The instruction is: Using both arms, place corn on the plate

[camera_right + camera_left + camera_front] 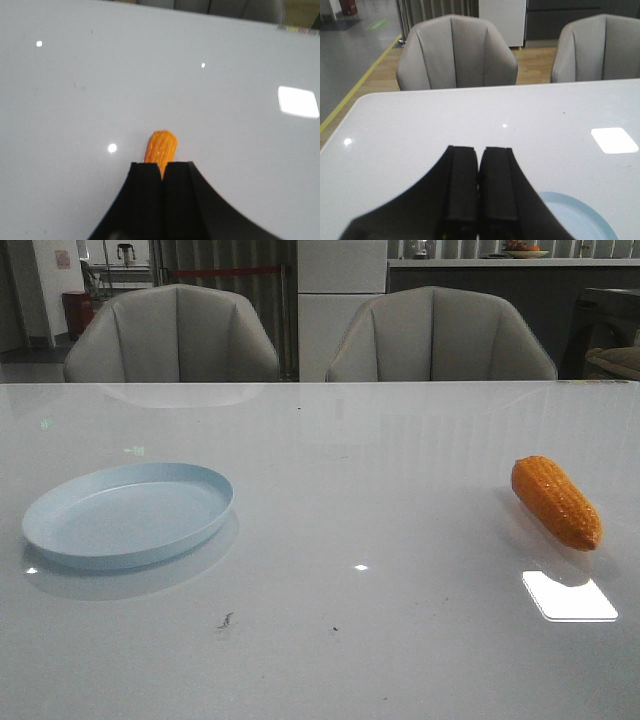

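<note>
Two grey chairs (pixel 172 332) stand behind the white desk (pixel 350 470); nothing lies between one plate (pixel 128 514) at 9 o'clock and one corn (pixel 556 501) at 3 o'clock, well apart. The left gripper (pixel 479 162) is pressed together above the plate's rim. The right gripper (pixel 163 170), pressed together, hangs over the corn.

I see a glossy white table (pixel 330 480) carrying two things. The pale blue plate (pixel 128 514) rests flat on it, and the orange corn (pixel 556 502) lies on its side well apart, to the plate's right.
</note>
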`<state>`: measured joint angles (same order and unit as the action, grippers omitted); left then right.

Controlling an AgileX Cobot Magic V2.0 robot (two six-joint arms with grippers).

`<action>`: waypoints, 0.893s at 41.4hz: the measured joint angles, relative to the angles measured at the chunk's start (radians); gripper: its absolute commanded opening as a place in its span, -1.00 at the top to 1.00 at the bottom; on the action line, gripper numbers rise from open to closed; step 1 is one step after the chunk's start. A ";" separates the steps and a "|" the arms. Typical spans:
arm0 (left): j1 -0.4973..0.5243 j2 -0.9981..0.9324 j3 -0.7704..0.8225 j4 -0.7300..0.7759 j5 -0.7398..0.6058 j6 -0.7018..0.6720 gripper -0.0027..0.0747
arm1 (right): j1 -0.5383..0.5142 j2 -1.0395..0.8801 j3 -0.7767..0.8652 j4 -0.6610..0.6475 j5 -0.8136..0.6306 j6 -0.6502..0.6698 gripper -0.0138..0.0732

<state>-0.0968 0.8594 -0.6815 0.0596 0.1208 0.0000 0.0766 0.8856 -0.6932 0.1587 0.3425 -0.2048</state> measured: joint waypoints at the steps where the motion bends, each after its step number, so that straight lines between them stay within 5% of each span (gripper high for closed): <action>1: 0.000 0.008 0.000 0.000 0.010 0.000 0.68 | 0.000 0.011 0.000 0.000 0.011 0.000 0.55; 17: 0.000 0.101 0.000 -0.006 0.164 0.000 0.67 | 0.001 0.103 0.000 0.027 0.086 0.000 0.52; 28: 0.000 0.112 0.000 -0.006 0.211 0.000 0.64 | 0.001 0.103 0.000 0.038 0.133 0.000 -0.31; 37: 0.000 0.112 0.000 -0.006 0.223 0.000 0.03 | 0.001 0.103 0.000 0.037 0.140 0.000 -0.44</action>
<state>-0.0968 0.9709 -0.6815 0.0537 0.3442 0.0000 0.0772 0.9886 -0.6932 0.1960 0.4825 -0.2048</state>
